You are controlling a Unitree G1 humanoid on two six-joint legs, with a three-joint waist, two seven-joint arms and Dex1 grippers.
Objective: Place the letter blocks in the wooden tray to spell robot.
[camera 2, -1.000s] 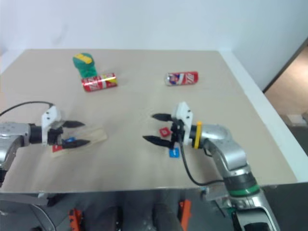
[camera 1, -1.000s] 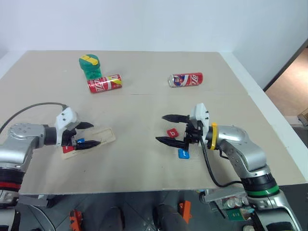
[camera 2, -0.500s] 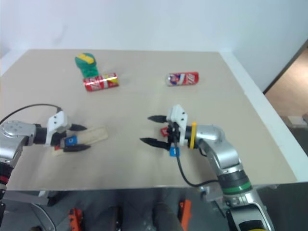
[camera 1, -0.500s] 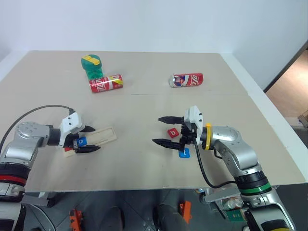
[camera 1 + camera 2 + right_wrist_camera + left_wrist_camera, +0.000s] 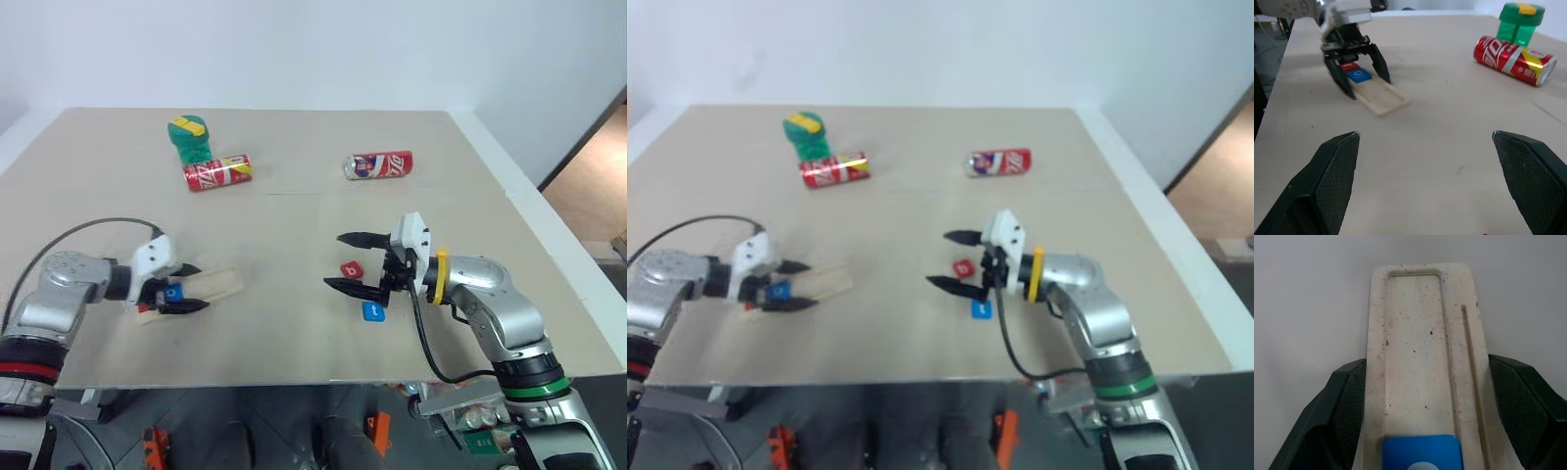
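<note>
Two red soda cans (image 5: 217,173) lie at the beige tabletop's (image 5: 294,215) far side, toward twelve o'clock, one beside a green bottle (image 5: 190,137). The left gripper (image 5: 183,288), spread earlier, now clamps the pale-wood tray (image 5: 211,286) holding a blue tile (image 5: 173,292). The right gripper (image 5: 345,262) hangs spread above the red b tile (image 5: 351,269) and blue t tile (image 5: 373,311).

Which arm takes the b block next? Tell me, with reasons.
Right. The right gripper is open right beside the b block, with the t block close by. The left gripper is shut on the sides of the tray, far from both.
</note>
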